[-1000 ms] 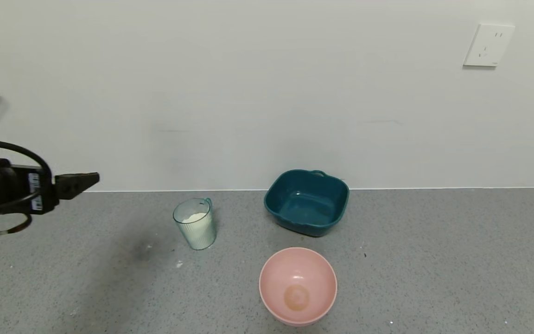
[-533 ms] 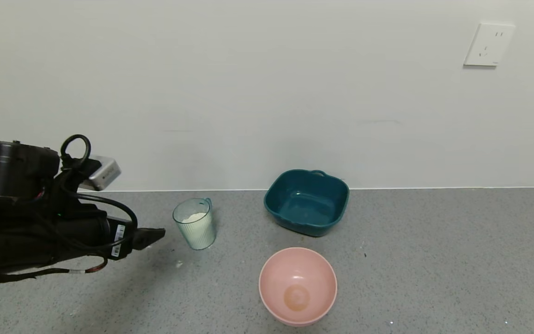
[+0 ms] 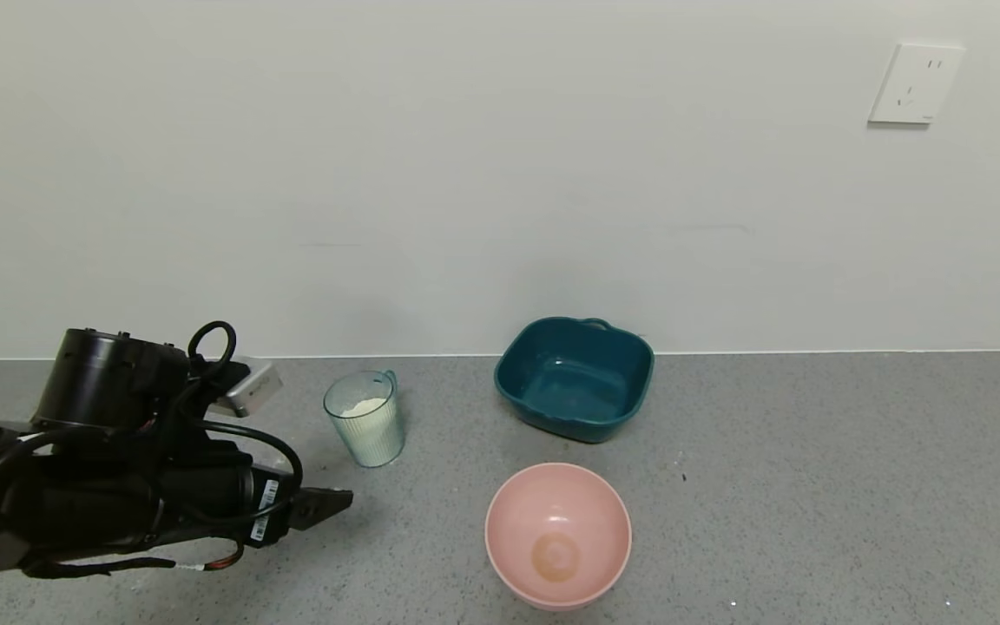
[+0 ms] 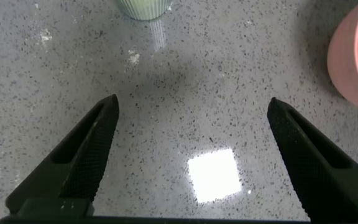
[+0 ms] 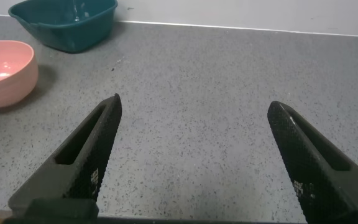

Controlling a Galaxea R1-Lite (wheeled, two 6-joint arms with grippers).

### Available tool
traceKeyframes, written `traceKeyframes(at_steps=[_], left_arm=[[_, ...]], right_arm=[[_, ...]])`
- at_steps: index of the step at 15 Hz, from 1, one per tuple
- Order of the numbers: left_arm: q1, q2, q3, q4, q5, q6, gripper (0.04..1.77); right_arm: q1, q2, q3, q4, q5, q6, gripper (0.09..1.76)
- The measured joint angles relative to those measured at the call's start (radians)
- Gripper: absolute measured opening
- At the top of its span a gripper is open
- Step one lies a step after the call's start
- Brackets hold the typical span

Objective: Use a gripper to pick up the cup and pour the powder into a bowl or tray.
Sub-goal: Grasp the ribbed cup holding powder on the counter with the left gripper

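Observation:
The ribbed pale blue-green cup point(image 3: 366, 418) stands upright on the grey counter with a heap of white powder point(image 3: 367, 406) inside; its base shows in the left wrist view point(image 4: 144, 7). The pink bowl point(image 3: 558, 531) sits in front and to the right of the cup, and its rim shows in the left wrist view point(image 4: 357, 56) and the right wrist view point(image 5: 5, 71). My left gripper point(image 3: 331, 505) is open and empty, low over the counter, in front and a little to the left of the cup; it also shows in its own view point(image 4: 191, 109). My right gripper point(image 5: 194, 112) is open and empty, out of the head view.
A dark teal squarish tub point(image 3: 575, 377) stands behind the pink bowl near the wall, and shows in the right wrist view point(image 5: 64, 22). Small white specks point(image 4: 133, 57) lie on the counter near the cup. A wall socket point(image 3: 914, 83) is high on the right.
My left arm has come in from the far left, dropping down and moving right toward the cup. The cup, bowl and tub have not moved.

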Motion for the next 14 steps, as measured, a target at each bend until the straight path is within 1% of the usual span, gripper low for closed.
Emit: traceKeyframes(at_steps=[1, 4, 8, 9, 13, 14], left_arm=[[0.0, 0.016, 0.013, -0.031, 0.001, -0.015, 1.72], [-0.001, 0.076, 0.07, -0.191, 0.007, -0.027, 1.72], [-0.005, 0.173, 0.124, -0.344, 0.01, -0.066, 1.72], [-0.005, 0.194, 0.135, -0.393, 0.02, -0.077, 1.72], [-0.029, 0.291, 0.185, -0.631, 0.111, -0.097, 1.72], [-0.036, 0.316, 0.198, -0.683, 0.12, -0.098, 1.72]], right_arm=[[0.0, 0.0, 0.0, 0.0, 0.0, 0.0, 1.71], [0.0, 0.0, 0.0, 0.0, 0.0, 0.0, 1.71], [0.0, 0.0, 0.0, 0.0, 0.0, 0.0, 1.71], [0.0, 0.0, 0.0, 0.0, 0.0, 0.0, 1.71], [0.0, 0.0, 0.0, 0.0, 0.0, 0.0, 1.71], [0.0, 0.0, 0.0, 0.0, 0.0, 0.001, 1.71]])
